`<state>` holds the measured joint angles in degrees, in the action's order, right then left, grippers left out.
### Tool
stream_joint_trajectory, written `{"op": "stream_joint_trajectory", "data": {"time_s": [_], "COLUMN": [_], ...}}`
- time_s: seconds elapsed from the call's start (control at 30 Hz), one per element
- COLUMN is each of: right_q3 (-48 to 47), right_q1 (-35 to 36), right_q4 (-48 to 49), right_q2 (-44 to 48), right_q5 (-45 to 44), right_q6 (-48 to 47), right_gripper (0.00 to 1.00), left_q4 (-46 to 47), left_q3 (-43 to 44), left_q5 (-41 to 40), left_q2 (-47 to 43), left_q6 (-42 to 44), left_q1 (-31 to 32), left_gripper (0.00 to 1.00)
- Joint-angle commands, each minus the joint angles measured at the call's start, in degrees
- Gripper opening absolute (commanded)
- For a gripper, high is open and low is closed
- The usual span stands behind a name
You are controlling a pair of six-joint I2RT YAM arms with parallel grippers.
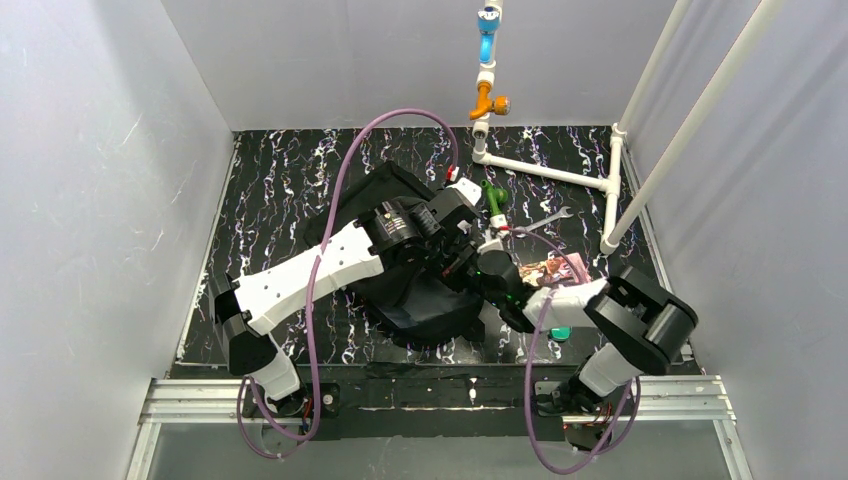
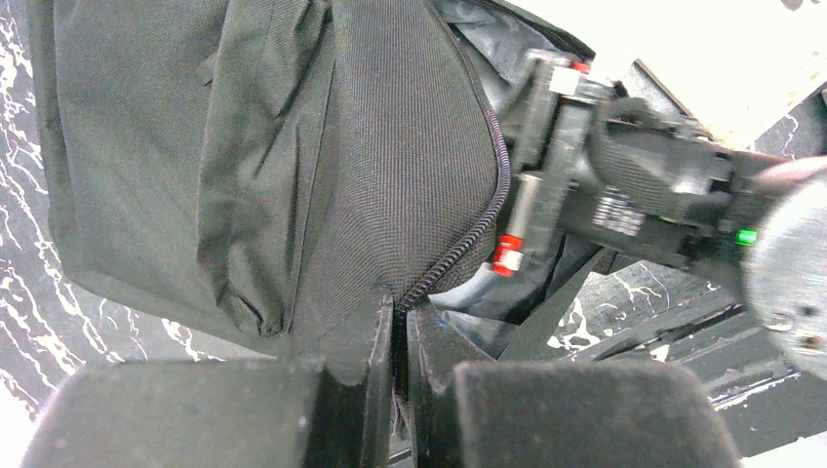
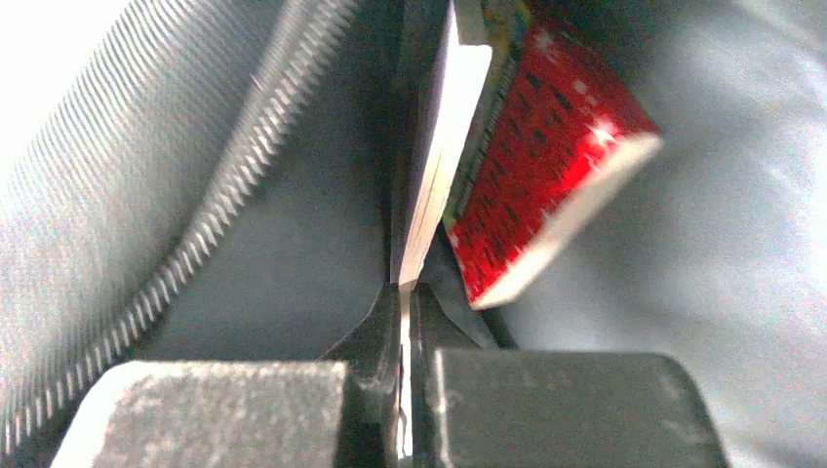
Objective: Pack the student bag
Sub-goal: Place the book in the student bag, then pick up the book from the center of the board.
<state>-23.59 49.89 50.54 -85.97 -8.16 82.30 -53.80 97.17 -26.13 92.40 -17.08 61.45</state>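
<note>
Centred on the black marbled worktop [image 1: 280,180], the large black fabric student bag [image 1: 430,312] lies open. The left hand [image 2: 398,322] pinches its zipper rim [image 2: 470,234]; the right hand [image 3: 405,312] pinches a thin white-edged book [image 3: 441,146] inside. Best slid deep, rim held taut.

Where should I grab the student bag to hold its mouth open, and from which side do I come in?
Take the student bag by the zippered rim of its opening, pinching across it from outside. The fabric is soft and slumped, so flat panels probably offer little to bite; the rim is a thin edge that fits between the fingers. The left end effector is clamped there.
</note>
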Motion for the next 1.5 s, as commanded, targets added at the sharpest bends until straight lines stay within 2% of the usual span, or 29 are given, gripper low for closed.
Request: {"op": "stream_joint_trajectory", "data": {"time_s": [0.0, 0.23, 0.33, 0.43, 0.57, 0.67, 0.83, 0.93, 1.07, 1.27, 1.37, 1.47], "right_q3": [-8.68, -11.38, -12.68, -12.11, -10.36, -9.31, -7.08, -7.66, -12.36, -27.73, -29.80, -28.33], "right_q1": [0.46, 3.92, 4.08, 3.99, 3.59, 3.11, 3.11, 3.02, 2.98, 1.91, -0.63, -6.40], "right_q4": [1.71, 7.37, 6.41, 4.33, -6.81, -17.16, -34.87, -45.54, -58.23, -79.60, -83.13, -84.47], "right_q2": [-6.75, -14.64, -16.51, -15.42, -10.36, -4.74, 10.75, 19.89, 27.82, 27.47, 27.75, 27.94], "right_q5": [-1.86, -2.33, -0.63, 2.40, 8.60, 14.20, 13.60, 11.19, 6.95, -12.88, -19.35, -20.45], "right_q6": [-1.91, -2.59, -4.10, -6.21, -14.08, -20.84, -30.41, -35.69, -43.57, -53.41, -54.07, -52.93], "right_gripper": [0.01, 0.02, 0.26, 0.39, 0.69, 0.80, 0.92, 0.94, 0.88, 0.90, 0.96, 0.98], "left_q4": [0.18, -0.01, -0.04, -0.06, -0.25, -0.15, 1.47, 2.61, 3.63, 7.30, 8.20, 9.08], "left_q3": [0.09, -0.04, -0.20, -1.16, -3.82, -6.46, -10.88, -13.13, -16.31, -22.62, -25.46, -28.46], "left_q5": [-0.52, -1.14, -1.28, -1.99, -4.50, -5.54, -3.77, -2.58, -0.37, 2.72, 3.31, 3.54], "left_q2": [-4.17, -4.52, -4.21, -4.25, -5.48, -6.57, -7.23, -6.79, -5.66, -3.60, -2.54, -2.08], "left_q6": [-0.99, -0.59, -0.65, -0.42, -0.50, -0.96, -2.29, -3.19, -4.81, -6.54, -7.57, -8.05], "left_q1": [0.16, 0.16, 0.16, 0.16, 0.03, -0.75, -3.61, -5.15, -6.96, -7.72, -8.61, -9.70], "left_gripper": [0.00, 0.00, 0.00, 0.00, 0.00, 0.00, 0.00, 0.00, 0.00, 0.00, 0.00, 0.00]}}
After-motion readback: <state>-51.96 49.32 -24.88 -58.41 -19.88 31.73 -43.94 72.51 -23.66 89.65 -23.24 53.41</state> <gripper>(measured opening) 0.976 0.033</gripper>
